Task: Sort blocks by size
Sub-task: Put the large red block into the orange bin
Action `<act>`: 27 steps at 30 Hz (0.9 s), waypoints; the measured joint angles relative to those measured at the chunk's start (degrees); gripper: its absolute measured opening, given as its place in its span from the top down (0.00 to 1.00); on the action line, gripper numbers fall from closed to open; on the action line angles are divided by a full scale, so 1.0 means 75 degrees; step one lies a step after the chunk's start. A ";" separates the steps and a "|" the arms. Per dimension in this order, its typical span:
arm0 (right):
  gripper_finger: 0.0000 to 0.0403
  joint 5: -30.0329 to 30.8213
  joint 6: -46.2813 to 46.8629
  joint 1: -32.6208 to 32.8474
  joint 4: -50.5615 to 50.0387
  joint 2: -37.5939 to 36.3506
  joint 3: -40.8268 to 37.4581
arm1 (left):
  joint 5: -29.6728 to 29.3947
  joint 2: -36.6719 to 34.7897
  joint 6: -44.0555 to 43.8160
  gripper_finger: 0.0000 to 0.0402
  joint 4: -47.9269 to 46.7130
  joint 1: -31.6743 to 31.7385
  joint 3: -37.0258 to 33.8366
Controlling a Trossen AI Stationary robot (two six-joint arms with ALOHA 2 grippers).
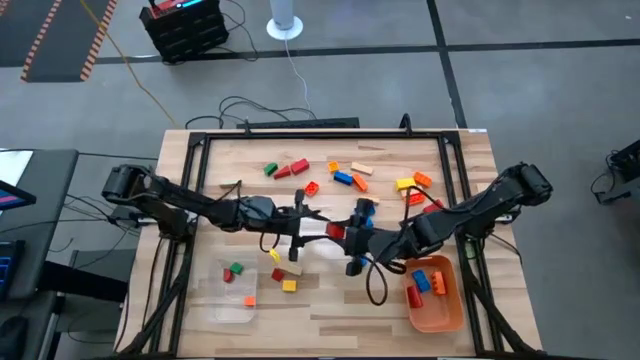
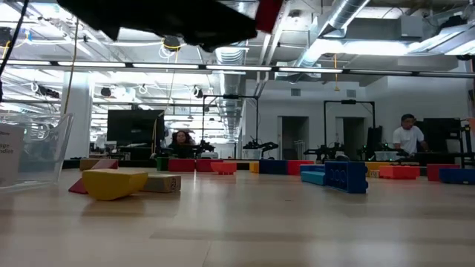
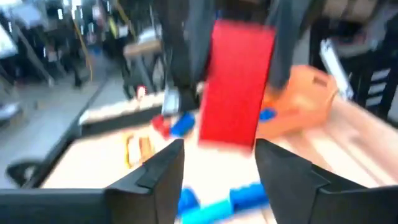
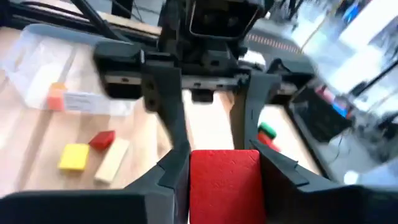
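Observation:
A red block (image 1: 335, 232) is held in the air over the table's middle, between my two grippers, which face each other. My right gripper (image 4: 224, 155) is shut on it. My left gripper (image 3: 219, 146) is open, and its fingertips stand on either side of the block's free end (image 3: 231, 134). Other blocks lie loose on the table: a yellow (image 1: 289, 285) and a red one (image 1: 278, 273) near the front, and several at the far side (image 1: 345, 178). In the low view only a red corner (image 2: 269, 11) shows at the top. My right gripper pinches the red block by two opposite sides (image 4: 199, 177) between its two fingers. The fingers come level from the table's right. The block sticks out ahead of them toward my left gripper, lifted clear of the table.
A clear plastic tray (image 1: 212, 300) at the front left holds green, red and orange blocks. An orange tray (image 1: 445, 310) at the front right holds blue and red blocks. A blue block (image 1: 365, 208) lies just beyond the grippers. A few loose blocks lie between the trays.

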 joint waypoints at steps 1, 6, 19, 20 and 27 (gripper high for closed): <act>0.62 -0.0037 0.0448 0.0060 -0.0627 -0.0078 0.0178 | -0.0017 -0.0190 -0.0088 0.49 -0.0572 0.0005 0.0062; 0.62 -0.2472 0.3592 0.0234 -0.4189 -0.0229 0.0802 | -0.0013 -0.1137 -0.0667 0.47 -0.3703 -0.0228 0.0414; 0.53 -0.4986 0.8909 0.1662 -0.6608 -0.0196 -0.0690 | -0.0003 -0.1264 -0.1468 0.46 -0.6768 -0.1106 0.0367; 0.51 -0.4983 0.9176 0.1722 -0.6577 -0.0196 -0.0858 | -0.0002 -0.1148 -0.1484 0.46 -0.6810 -0.1202 0.0367; 0.43 -0.5040 0.9855 0.1898 -0.6949 -0.0219 -0.0880 | 0.0020 -0.0253 -0.1581 0.46 -0.6912 -0.1701 0.0424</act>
